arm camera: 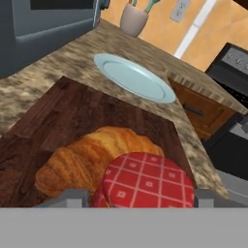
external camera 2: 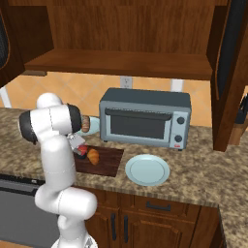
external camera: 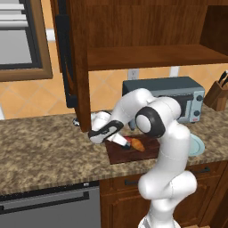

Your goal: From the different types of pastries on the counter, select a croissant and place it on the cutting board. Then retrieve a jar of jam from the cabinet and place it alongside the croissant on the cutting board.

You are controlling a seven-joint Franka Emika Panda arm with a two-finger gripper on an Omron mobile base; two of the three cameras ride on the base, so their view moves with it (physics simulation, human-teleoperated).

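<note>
The golden croissant lies on the dark wooden cutting board. Right beside it, touching, is the jar of jam with its red checked lid. My gripper is shut on the jar, one fingertip on each side of the lid. From the left base view, the gripper reaches down over the board beside the croissant. The right base view shows the jar and croissant on the board's left end. I cannot tell whether the jar rests on the board.
A grey toaster oven stands behind the board under the open cabinet. A pale blue plate lies right of the board. A brown pastry sits on another plate behind my arm. A knife block stands far right.
</note>
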